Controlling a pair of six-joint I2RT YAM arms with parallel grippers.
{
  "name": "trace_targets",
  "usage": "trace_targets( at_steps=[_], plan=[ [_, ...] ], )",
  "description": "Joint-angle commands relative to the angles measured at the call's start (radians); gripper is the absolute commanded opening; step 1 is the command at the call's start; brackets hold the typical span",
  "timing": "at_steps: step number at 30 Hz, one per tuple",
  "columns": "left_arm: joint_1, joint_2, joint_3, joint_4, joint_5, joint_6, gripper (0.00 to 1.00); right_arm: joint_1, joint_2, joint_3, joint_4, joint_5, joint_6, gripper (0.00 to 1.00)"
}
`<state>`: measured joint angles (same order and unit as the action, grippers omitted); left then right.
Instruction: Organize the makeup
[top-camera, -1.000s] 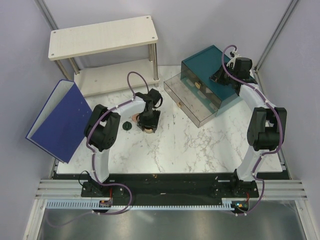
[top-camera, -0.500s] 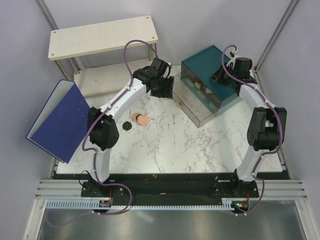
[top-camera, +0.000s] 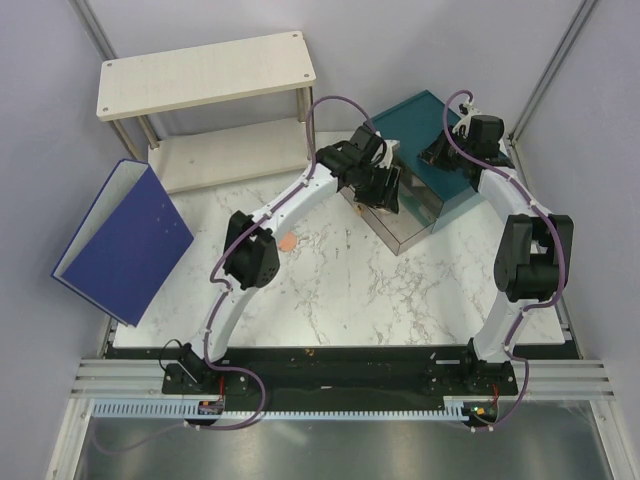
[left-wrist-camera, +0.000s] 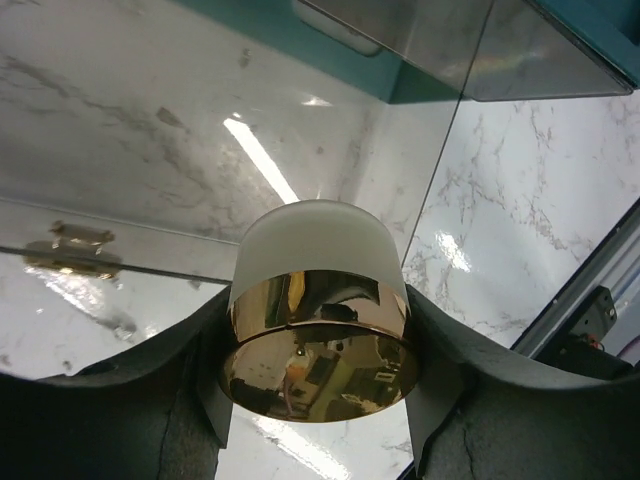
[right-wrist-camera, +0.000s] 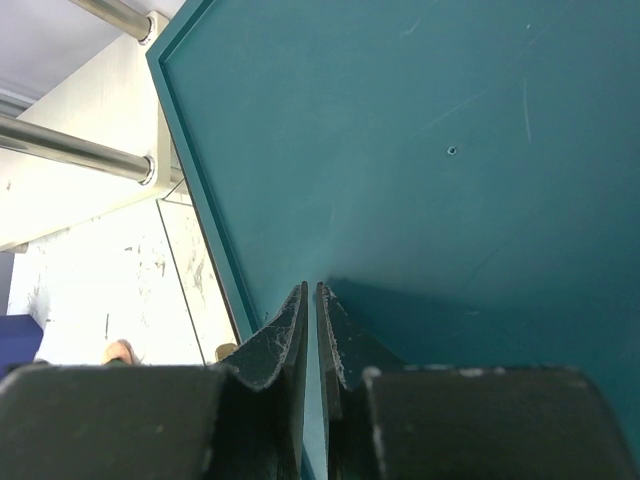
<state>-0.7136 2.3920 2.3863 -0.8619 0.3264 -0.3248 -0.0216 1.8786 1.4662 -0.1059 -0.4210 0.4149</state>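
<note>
My left gripper (left-wrist-camera: 320, 385) is shut on a gold-rimmed round tin (left-wrist-camera: 318, 345) with a frosted white body, one finger on each side of it. In the top view the left gripper (top-camera: 384, 190) hangs over the open clear drawer (top-camera: 405, 228) of the teal drawer box (top-camera: 408, 125). One peach-pink compact (top-camera: 288, 241) lies on the marble beside the left arm, which hides other makeup there. My right gripper (right-wrist-camera: 311, 312) is shut, empty, with its tips against the teal box top (right-wrist-camera: 450, 150); from above the right gripper (top-camera: 438, 152) sits on the box's right side.
A white two-tier shelf (top-camera: 205, 75) stands at the back left. A blue binder (top-camera: 125, 240) leans at the left table edge. The drawer's clear wall (left-wrist-camera: 455, 170) and gold knob (left-wrist-camera: 75, 245) are close below the tin. Shelf legs (right-wrist-camera: 75, 150) show beside the box.
My left arm has carried the gold-rimmed tin from the table's middle left up and right to above the open drawer. The right arm has not moved.
</note>
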Motion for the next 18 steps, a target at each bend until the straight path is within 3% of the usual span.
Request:
trace_targets(
  at_steps=[1, 9, 18],
  plan=[
    [-0.044, -0.004, 0.060, 0.101, 0.091, 0.041, 0.05, 0.015, 0.063, -0.064, -0.192, 0.022, -0.030, 0.15],
    [-0.129, 0.033, 0.062, 0.138, 0.026, 0.128, 0.36, 0.017, 0.062, -0.069, -0.192, 0.021, -0.031, 0.15],
    [-0.130, 0.059, 0.054, 0.138, -0.030, 0.130, 0.41, 0.017, 0.057, -0.075, -0.189, 0.019, -0.031, 0.15]
  ],
)
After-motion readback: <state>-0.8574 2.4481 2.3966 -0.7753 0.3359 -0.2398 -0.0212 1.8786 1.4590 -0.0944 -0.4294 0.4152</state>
